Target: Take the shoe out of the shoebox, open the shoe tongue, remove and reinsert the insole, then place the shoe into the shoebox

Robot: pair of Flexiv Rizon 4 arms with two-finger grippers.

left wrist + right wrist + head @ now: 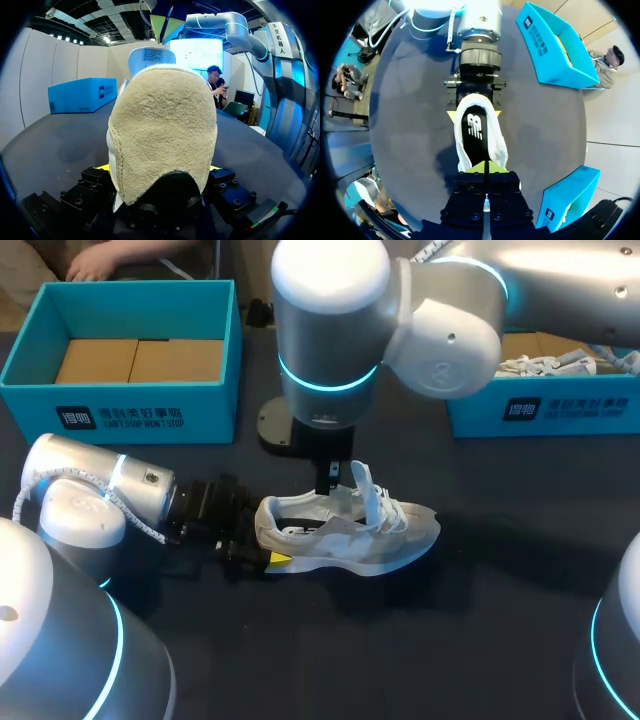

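Dark worktop (500, 570) under the arms, with a blue box (120, 405) at its far-left corner showing brown cardboard inside. A second blue box (540, 410) sits along the far-right edge, with something white and crumpled in it.

And there's the shoe (350, 535), out in the middle of the worktop, well apart from both boxes. It stands on its sole, heel toward the left edge, toe toward the right. It's a pale trainer with a white mesh body, a thick off-white sole and a beige suede patch over the heel. The white laces (400, 515) lie loose across the front. The tongue (365, 490) stands straight up out of the opening. From above, the opening gapes wide and the insole (475, 125) lies flat inside, black with a white logo.

The left gripper (270, 540) comes in low from the left edge and has the heel clamped, one yellow tip pressed on each side.

The right gripper (485, 167) hangs straight down over the shoe's throat, just beside the raised tongue. Its yellow tips are pressed together to a point. They do not pinch any part of the tongue.
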